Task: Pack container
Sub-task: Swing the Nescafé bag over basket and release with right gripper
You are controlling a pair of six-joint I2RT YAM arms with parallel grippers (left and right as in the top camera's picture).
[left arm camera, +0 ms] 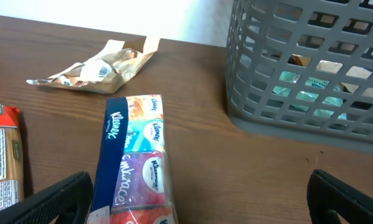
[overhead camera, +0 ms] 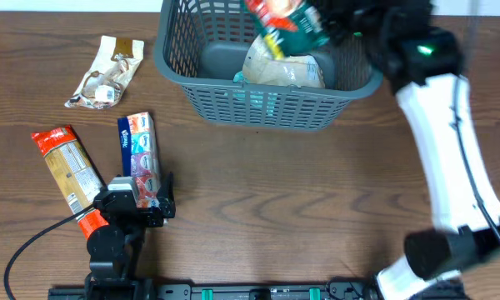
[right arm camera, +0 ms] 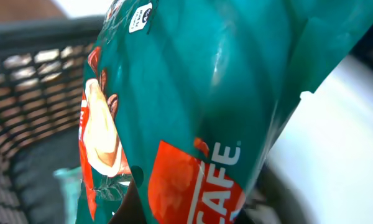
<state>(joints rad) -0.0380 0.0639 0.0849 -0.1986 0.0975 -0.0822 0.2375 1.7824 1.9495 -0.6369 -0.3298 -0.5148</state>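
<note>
The dark grey basket [overhead camera: 267, 104] stands at the back centre, with a beige packet [overhead camera: 285, 71] lying inside it. My right gripper [overhead camera: 333, 23] is shut on a teal and red coffee packet [overhead camera: 287, 21] and holds it above the basket's inside. In the right wrist view this packet [right arm camera: 199, 93] fills the frame and hides all but the tips of the fingers; the basket's lattice wall [right arm camera: 31, 81] is behind it. My left gripper [overhead camera: 139, 204] is open and low over the table, at the near end of a Kleenex tissue pack [overhead camera: 137, 154]. In the left wrist view the pack [left arm camera: 137, 162] lies just inside the left finger.
An orange-red packet [overhead camera: 67, 175] lies at the left, next to the tissue pack. A crumpled brown and white wrapper [overhead camera: 108, 71] lies at the back left, also in the left wrist view [left arm camera: 93, 68]. The basket wall [left arm camera: 304, 68] is ahead right of the left gripper.
</note>
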